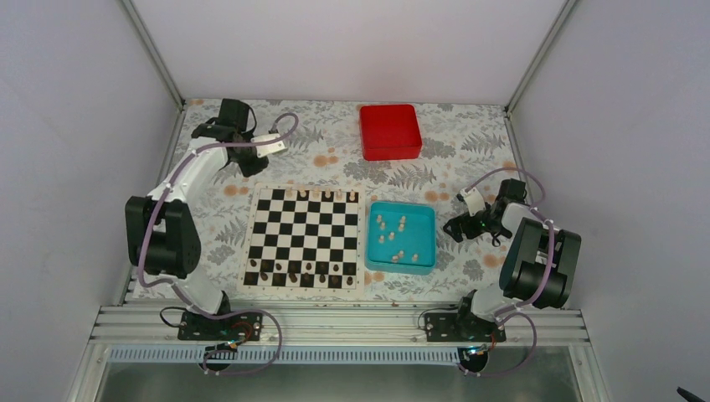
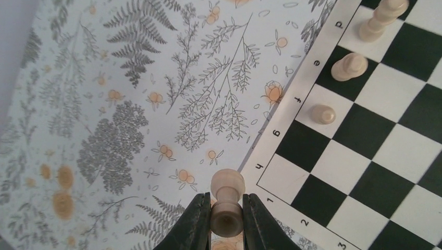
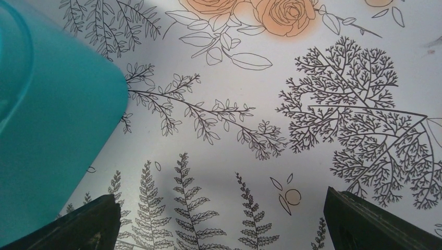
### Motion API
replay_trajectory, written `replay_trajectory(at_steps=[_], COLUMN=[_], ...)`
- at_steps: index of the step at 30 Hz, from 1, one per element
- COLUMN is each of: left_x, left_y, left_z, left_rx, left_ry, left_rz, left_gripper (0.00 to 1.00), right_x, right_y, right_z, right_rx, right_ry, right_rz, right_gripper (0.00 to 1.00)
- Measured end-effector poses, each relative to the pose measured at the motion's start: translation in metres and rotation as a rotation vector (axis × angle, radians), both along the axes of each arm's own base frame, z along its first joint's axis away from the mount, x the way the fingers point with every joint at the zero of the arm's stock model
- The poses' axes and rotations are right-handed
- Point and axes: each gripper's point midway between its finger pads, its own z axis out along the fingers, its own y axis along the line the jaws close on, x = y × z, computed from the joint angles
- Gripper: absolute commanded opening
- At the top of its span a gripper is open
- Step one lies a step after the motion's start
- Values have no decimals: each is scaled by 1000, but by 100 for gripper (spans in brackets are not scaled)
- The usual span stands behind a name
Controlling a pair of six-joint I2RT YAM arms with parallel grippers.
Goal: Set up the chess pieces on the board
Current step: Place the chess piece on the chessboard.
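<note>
our left claw (image 2: 226,221) was clamped on a pale piece (image 2: 228,185) just off the far-left corner of the board (image 2: 359,130); our right claw (image 3: 224,224) stood apart beside the tray (image 3: 47,130). we feared the piece, held by one end, could tip when released.

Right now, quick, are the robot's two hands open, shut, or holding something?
Left gripper: shut on a pale chess piece.
Right gripper: open, holding nothing.
</note>
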Motion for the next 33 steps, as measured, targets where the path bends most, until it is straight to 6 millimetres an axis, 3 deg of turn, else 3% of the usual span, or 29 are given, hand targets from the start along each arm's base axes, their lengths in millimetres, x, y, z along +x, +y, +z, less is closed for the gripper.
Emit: replay_trajectory(at_steps=[11,18,33], left_x=[-2,-10,-13], left_y=[10,15,19], left_z=[-70,-101,-120], left_rx=[8,16,18], left_ry=[132,205,237], left_rz=[10,18,29], left_gripper=[15,15,14], right_x=[-2,0,2], right_y=[1,1,1], right_z=[-3,-4,-5], right_rx=[4,0,1], right_ry=[13,4,-6], right_rz=[3,15,21], right_gripper=[100,100,100])
